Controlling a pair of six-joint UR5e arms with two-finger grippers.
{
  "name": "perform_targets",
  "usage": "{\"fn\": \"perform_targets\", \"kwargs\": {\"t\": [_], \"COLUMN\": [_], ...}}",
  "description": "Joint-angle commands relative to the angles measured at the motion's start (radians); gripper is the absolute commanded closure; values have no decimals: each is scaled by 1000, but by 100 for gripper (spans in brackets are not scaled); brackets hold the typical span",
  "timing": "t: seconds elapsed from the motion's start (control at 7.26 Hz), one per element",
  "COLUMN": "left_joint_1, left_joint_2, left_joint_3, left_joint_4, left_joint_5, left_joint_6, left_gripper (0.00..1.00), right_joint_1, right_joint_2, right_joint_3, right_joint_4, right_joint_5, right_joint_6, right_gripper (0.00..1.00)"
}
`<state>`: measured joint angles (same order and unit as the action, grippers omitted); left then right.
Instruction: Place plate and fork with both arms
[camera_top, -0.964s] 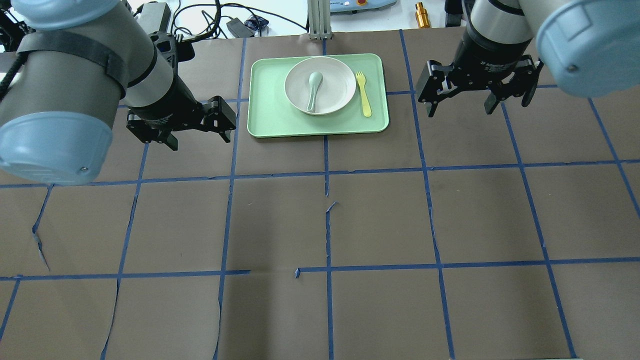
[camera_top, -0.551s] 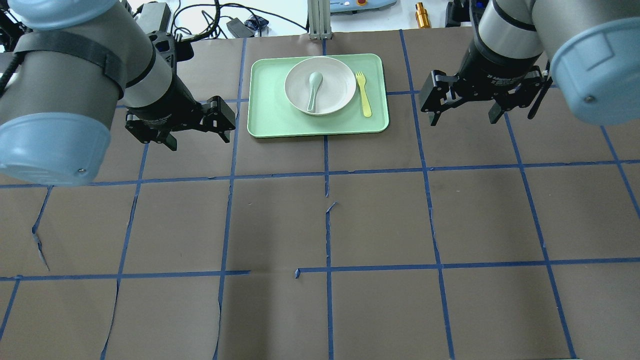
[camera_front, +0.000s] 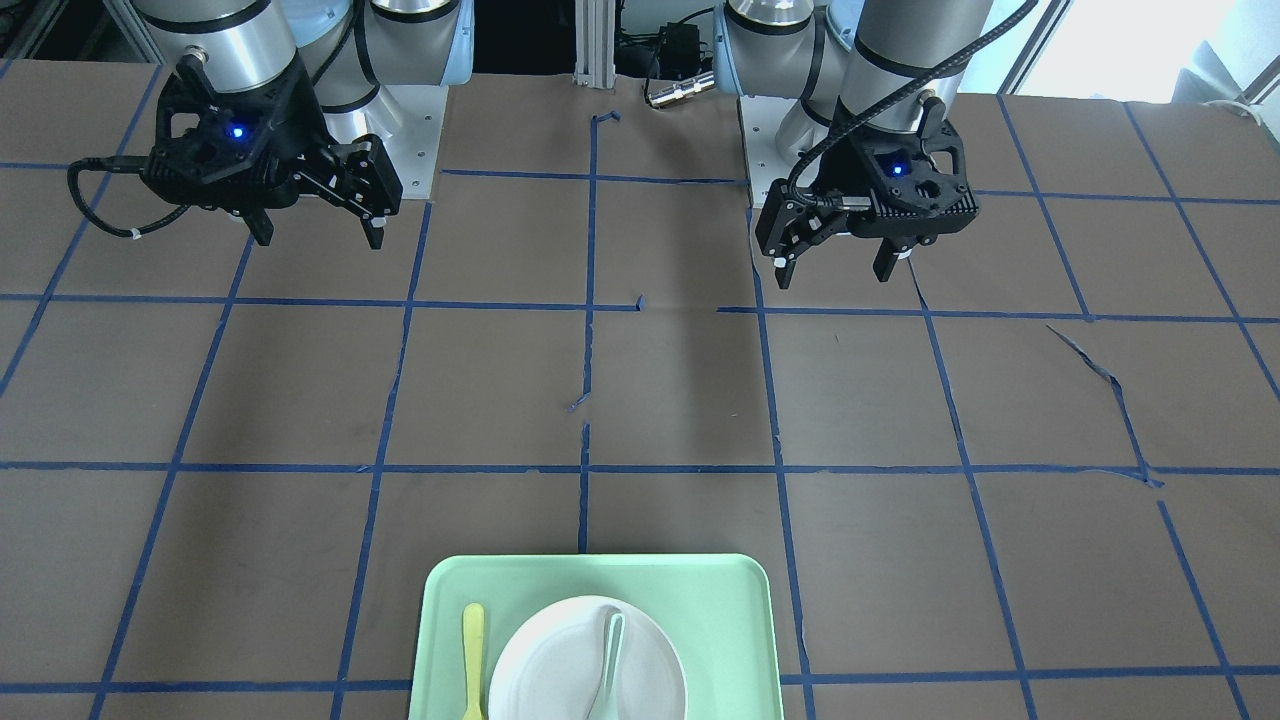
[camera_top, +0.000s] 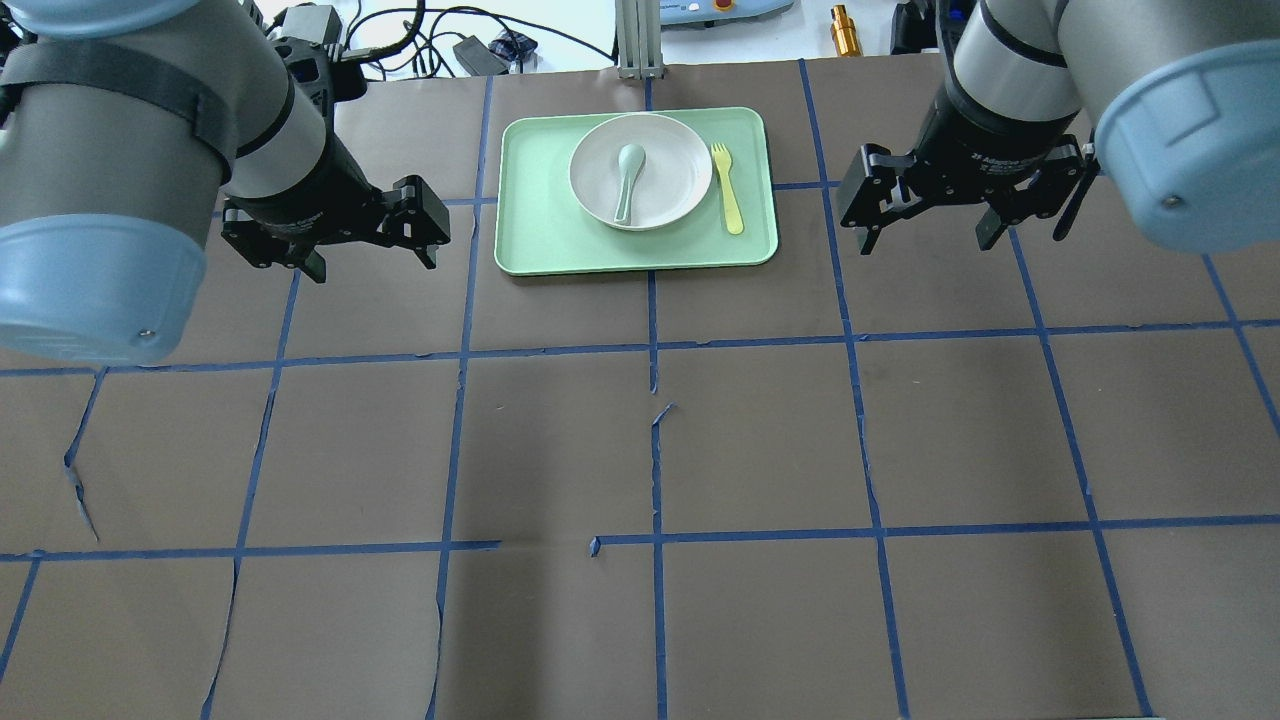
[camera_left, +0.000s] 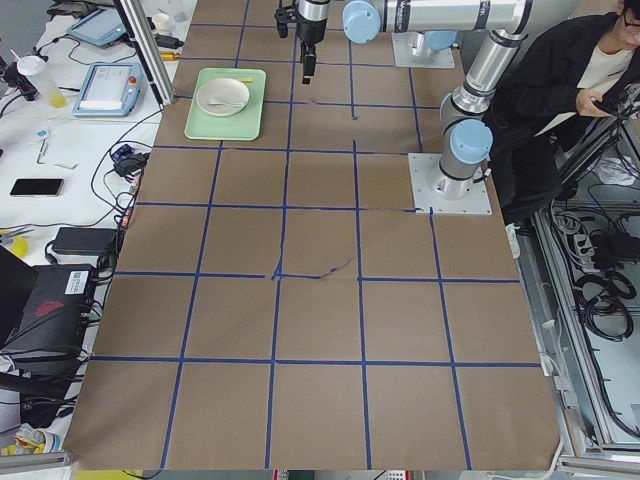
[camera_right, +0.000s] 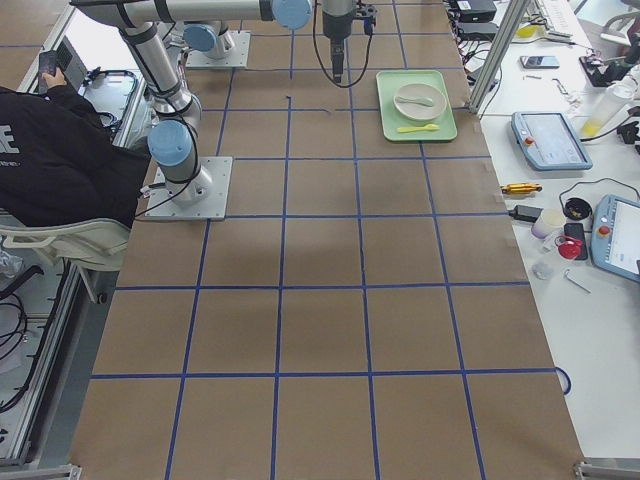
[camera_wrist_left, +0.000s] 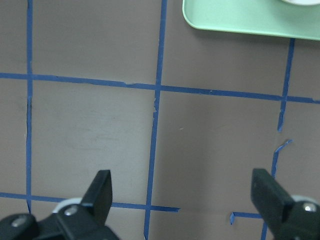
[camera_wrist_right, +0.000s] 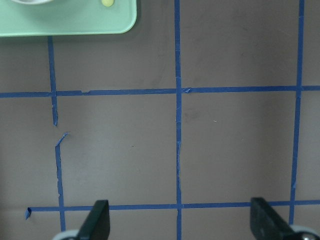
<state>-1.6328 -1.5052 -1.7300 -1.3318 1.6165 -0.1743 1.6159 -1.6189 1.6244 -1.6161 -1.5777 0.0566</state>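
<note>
The off-white plate (camera_top: 672, 165) sits in the mint-green tray (camera_top: 535, 205) at the far middle of the table. The pale-yellow fork (camera_top: 727, 190) lies in the tray just right of the plate. My left gripper (camera_top: 372, 262) hovers open and empty left of the tray. My right gripper (camera_top: 927, 240) hovers open and empty right of the tray. In the front-facing view the plate (camera_front: 545, 670) and fork (camera_front: 473, 650) are at the bottom edge, with the left gripper (camera_front: 832, 275) and right gripper (camera_front: 318, 238) far from them. The left wrist view shows only the tray's corner (camera_wrist_left: 240, 20).
A pale grey-green spoon (camera_top: 626, 182) lies in the plate. Brown paper with a blue tape grid covers the table. Cables, tablets and small tools lie beyond the far edge. A seated person (camera_left: 560, 90) is by the robot's base.
My left gripper has shifted a little to the left and away from the tray. My right arm has swung and its gripper moved slightly nearer. Both stay open; plate and fork have not moved.
</note>
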Motion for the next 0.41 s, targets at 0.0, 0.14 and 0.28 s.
{"fn": "perform_targets", "kwargs": {"t": [0.0,0.14,0.28], "left_joint_1": [-1,-1,-1], "left_joint_2": [5,5,6], "left_joint_3": [4,3,3], "left_joint_4": [-3,-4,-15], "left_joint_5": [-10,-10,-10], "left_joint_6": [-5,-5,-5], "left_gripper": [0,0,0], "right_joint_1": [1,1,1], "right_joint_2": [7,7,7], "right_joint_3": [-4,-5,-5], "right_joint_4": [1,1,-1], "right_joint_5": [-1,-1,-2], "right_joint_6": [0,0,0], "right_gripper": [0,0,0]}}
